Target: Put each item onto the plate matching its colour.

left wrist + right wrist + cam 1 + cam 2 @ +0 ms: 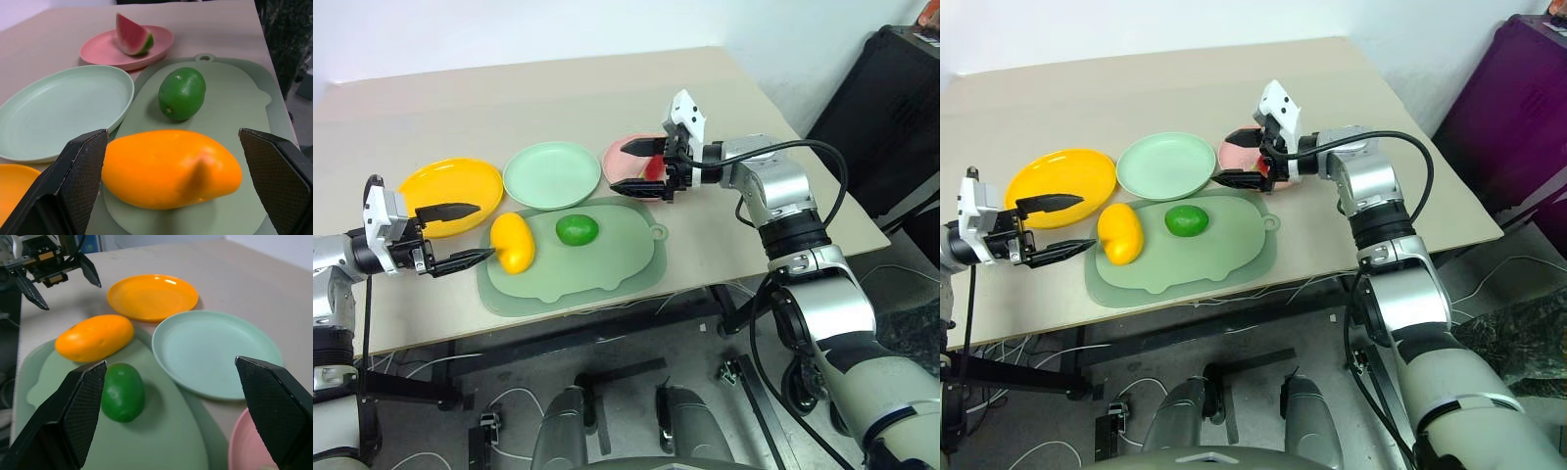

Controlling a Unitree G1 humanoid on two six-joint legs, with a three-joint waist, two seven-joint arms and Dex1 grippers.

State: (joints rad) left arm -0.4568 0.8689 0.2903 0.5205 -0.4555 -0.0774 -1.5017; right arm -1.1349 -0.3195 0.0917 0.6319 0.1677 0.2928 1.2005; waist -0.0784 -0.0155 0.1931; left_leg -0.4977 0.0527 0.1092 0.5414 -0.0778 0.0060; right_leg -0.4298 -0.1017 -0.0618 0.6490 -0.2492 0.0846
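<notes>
Mango (pixel 513 242) lies on the pale green mat (pixel 607 269), beside the lime (pixel 577 229); the watermelon wedge (pixel 133 35) already rests on the pink plate (pixel 102 50). Left hand (pixel 456 235) is level with the mango, fingers apart and empty. Right hand (pixel 643 165) hangs over the pink plate, fingers apart and empty. Recommended: straddle the mango's narrow width, close firmly, lift clear, then set it down on the yellow plate (pixel 450 194).

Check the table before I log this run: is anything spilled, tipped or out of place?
Nothing spilled or damaged. The mango and lime lie on the mat, not yet on plates; the watermelon sits on the pink plate.
</notes>
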